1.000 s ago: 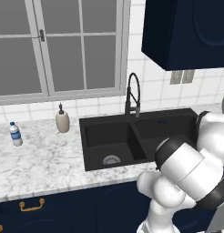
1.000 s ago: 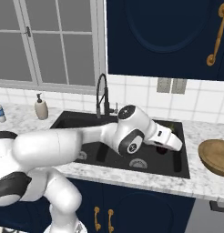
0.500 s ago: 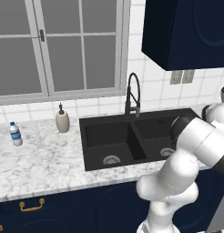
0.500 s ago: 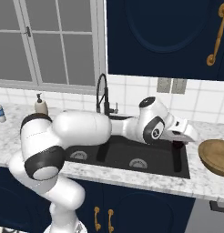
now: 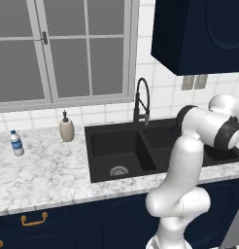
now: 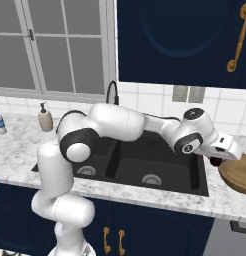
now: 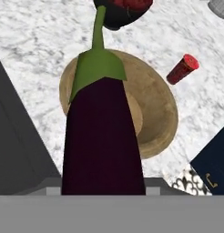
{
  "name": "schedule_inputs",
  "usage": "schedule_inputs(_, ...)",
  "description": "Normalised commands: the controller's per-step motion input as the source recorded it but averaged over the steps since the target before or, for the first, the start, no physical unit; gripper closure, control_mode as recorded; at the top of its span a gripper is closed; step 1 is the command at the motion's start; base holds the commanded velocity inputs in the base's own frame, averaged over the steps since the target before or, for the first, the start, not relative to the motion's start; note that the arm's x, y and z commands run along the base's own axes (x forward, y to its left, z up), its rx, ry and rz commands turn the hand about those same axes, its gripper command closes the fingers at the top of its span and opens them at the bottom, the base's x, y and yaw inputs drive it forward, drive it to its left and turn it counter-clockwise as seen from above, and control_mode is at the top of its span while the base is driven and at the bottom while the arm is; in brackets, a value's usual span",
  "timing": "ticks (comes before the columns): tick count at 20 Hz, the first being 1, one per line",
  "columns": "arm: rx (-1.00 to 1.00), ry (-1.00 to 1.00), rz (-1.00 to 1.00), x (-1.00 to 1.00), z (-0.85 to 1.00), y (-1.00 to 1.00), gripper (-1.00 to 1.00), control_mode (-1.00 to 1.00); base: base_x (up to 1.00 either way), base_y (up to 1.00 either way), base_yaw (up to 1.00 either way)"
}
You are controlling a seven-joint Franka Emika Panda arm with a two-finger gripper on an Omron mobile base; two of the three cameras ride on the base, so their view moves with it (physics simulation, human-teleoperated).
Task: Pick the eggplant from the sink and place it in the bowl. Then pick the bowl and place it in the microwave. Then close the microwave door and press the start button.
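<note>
I had the eggplant (image 7: 102,136) out of the sink (image 6: 145,165) and in the air, so the first pick looked done. In the hand view it ran long and dark purple up the middle of the picture, green stem end pointing away from the camera, and its base sat right where the finger tips rose, so I took it that the jaws were closed on it; the tips themselves showed on either side of the vegetable. In the right base view the gripper (image 6: 218,159) hung past the right edge of the basins, with a small dark shape at its end that I read as the eggplant, just beside the rim of the bowl (image 6: 240,175).

The wooden bowl sat on the marble counter (image 7: 36,41) to the right of the sink. From the hand camera the eggplant lay across the bowl's opening, so I judged I was over it or nearly so, though how high I could not tell. A small red can-like thing (image 7: 182,69) lay on the counter near the bowl, and a dark round object with a red top (image 7: 120,11) stood beyond its far rim; both were apart from the bowl.

What remained, as I judged it: letting the eggplant go into the bowl, then lifting the bowl to the microwave, shutting its door and pressing start. None of those had begun
</note>
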Motion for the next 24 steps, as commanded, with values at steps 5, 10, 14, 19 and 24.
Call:
schedule_inputs(5,0.09,0.00,0.00,0.10,0.00,-0.43,1.00,-1.00,0.00,0.00,0.00)
schedule_inputs(10,0.03,0.01,0.00,0.25,-0.01,-0.32,1.00,-1.00,0.00,0.00,0.00)
schedule_inputs(14,0.00,0.00,0.00,0.12,-0.21,-0.03,1.00,-1.00,0.00,0.00,0.00)
schedule_inputs(19,0.00,0.00,0.00,0.17,-0.56,0.00,1.00,-1.00,0.00,0.00,0.00)
schedule_inputs(24,0.00,0.05,0.00,0.33,-0.47,-0.12,1.00,-1.00,0.00,0.00,0.00)
